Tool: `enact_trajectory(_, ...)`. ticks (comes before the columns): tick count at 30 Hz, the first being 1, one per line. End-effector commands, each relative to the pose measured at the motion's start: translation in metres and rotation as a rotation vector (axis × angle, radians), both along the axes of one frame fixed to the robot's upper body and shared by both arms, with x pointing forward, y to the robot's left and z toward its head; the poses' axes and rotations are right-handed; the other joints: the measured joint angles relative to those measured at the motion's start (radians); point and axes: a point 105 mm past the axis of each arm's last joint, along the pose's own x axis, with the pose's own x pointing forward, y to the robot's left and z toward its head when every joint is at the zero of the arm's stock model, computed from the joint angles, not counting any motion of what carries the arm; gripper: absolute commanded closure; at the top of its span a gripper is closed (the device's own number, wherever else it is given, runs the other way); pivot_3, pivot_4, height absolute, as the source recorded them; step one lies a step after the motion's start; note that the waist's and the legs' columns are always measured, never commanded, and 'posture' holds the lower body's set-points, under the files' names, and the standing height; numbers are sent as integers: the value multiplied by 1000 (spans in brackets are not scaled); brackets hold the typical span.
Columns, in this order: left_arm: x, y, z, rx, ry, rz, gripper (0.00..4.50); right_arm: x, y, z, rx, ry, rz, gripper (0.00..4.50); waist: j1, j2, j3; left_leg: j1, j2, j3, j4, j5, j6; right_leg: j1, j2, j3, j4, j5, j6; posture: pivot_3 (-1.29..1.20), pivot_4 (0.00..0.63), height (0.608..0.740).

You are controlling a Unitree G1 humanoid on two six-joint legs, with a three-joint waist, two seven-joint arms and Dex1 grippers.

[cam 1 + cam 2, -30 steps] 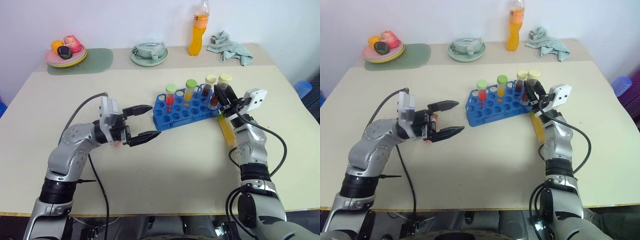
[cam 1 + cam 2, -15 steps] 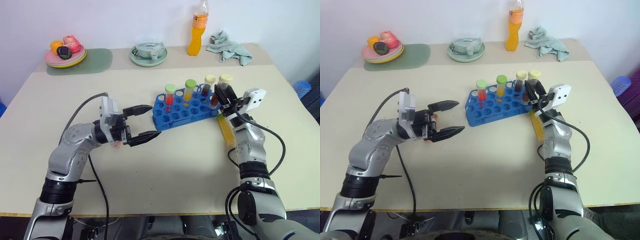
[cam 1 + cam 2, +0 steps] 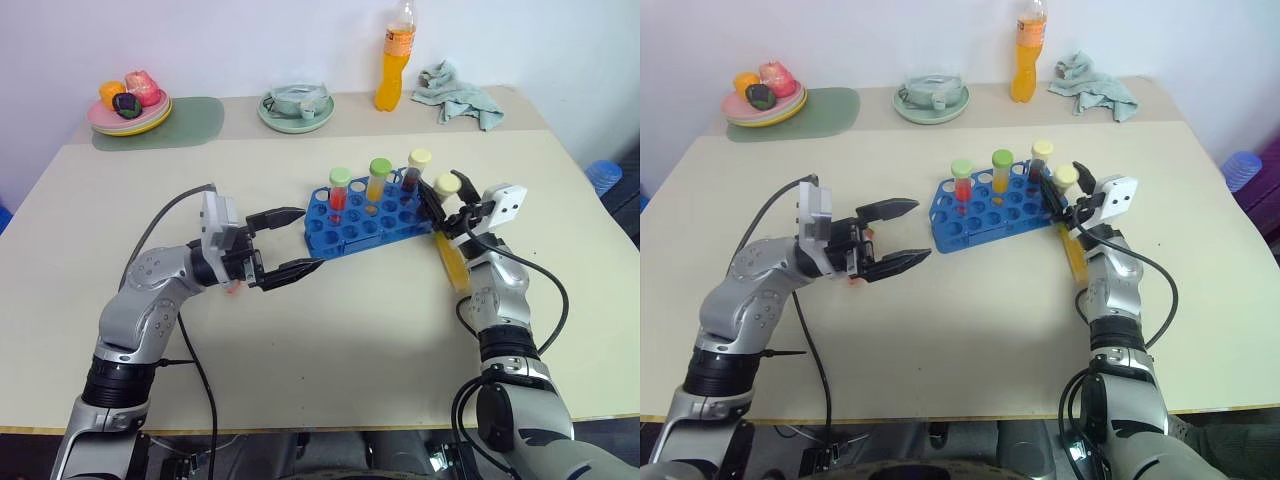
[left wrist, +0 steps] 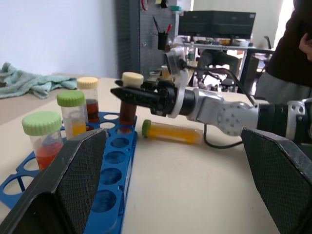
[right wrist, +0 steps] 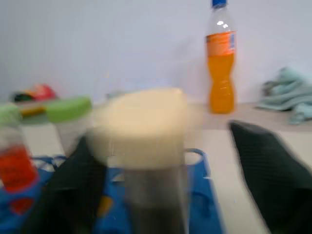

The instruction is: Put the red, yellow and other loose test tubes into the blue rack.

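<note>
Standing in the blue rack (image 3: pixel 365 217), a cream-capped tube (image 3: pixel 447 186) sits between the right gripper's (image 3: pixel 443 201) spread fingers. Left gripper (image 3: pixel 296 241) gapes empty. Yellow tube (image 3: pixel 451 262) lies on table (image 3: pixel 330 330).

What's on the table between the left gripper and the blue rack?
Nothing: in the left eye view, bare table separates the open left gripper from the rack.
</note>
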Motion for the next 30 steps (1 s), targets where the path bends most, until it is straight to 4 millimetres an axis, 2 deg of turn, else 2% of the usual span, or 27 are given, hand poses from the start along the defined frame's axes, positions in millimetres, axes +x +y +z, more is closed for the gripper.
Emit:
enact_trajectory(1,-5,-3,9,-5,-48,-14,0,-9,3,23,-80,-99,14,51,1,0,0,0,0,0,0,0,0,0,0,0,0,0,0,0,150,739)
enact_trajectory(5,-4,-5,8,-7,-45,-16,0,-21,3,39,-153,-125,51,51,6,0,0,0,0,0,0,0,0,0,0,0,0,0,0,0,150,739)
enact_trajectory(10,-3,-7,7,-7,-43,-18,0,-31,-23,55,-251,17,-71,51,10,0,0,0,0,0,0,0,0,-2,0,1,0,0,0,0,150,739)
enact_trajectory(12,-3,-7,6,-9,-40,-18,0,-37,-41,56,-355,175,-174,51,10,0,0,-1,0,0,0,0,0,-1,-1,1,0,0,0,0,150,739)
enact_trajectory(16,-3,-8,5,-13,-37,-21,0,-54,-41,57,-370,445,-49,51,10,0,0,-2,0,0,0,0,1,-1,-3,2,-1,-1,-1,0,150,739)
enact_trajectory(22,-3,-10,4,-19,-35,-25,0,-56,-48,33,-254,843,-39,51,7,0,0,-3,1,1,0,-1,2,0,-4,1,-2,-2,-3,0,150,739)
enact_trajectory(30,-6,-7,3,-22,-33,-5,0,-54,-32,8,-182,1067,17,51,11,0,0,-6,-1,1,2,-2,3,-1,-6,-1,-4,0,0,0,150,739)
